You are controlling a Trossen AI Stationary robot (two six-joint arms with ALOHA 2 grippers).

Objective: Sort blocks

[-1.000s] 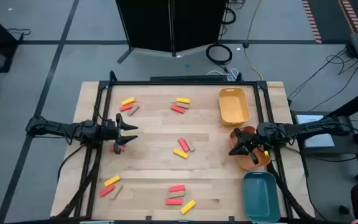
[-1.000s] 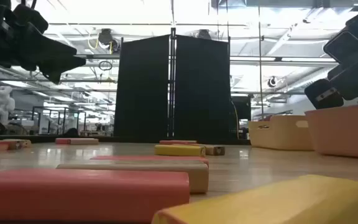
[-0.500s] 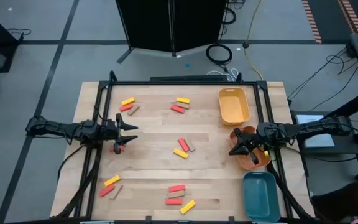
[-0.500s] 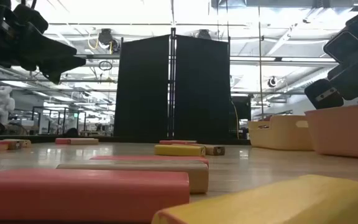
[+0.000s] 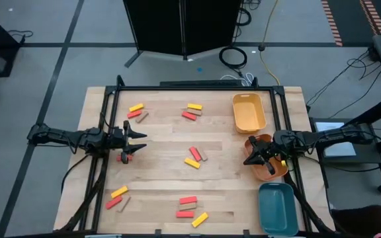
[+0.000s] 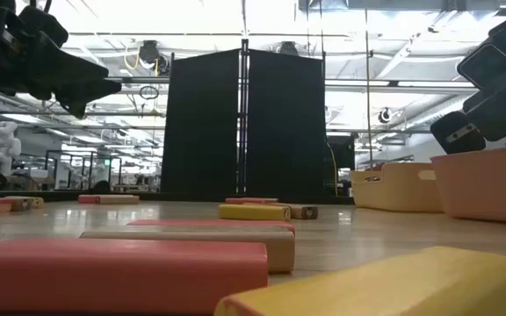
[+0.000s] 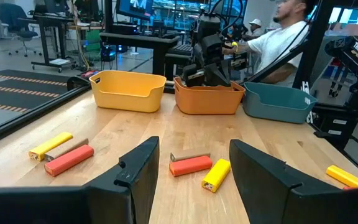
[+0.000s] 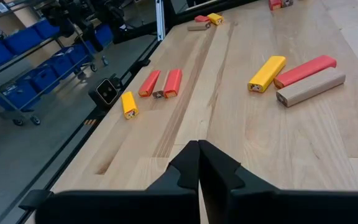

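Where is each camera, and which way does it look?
High view: above, looking straight down on the table, both arms and the three trays.
Low view: at tabletop height, looking across the blocks; arms enter from above.
Left wrist view: past the open left gripper toward the trays and the right arm.
Right wrist view: past the shut right gripper over scattered blocks.
Shared: the orange tray appears in high and left wrist views.

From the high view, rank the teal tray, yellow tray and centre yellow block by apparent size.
1. Teal tray and yellow tray: look about alike, so no ranking between them.
2. Centre yellow block: far smaller.
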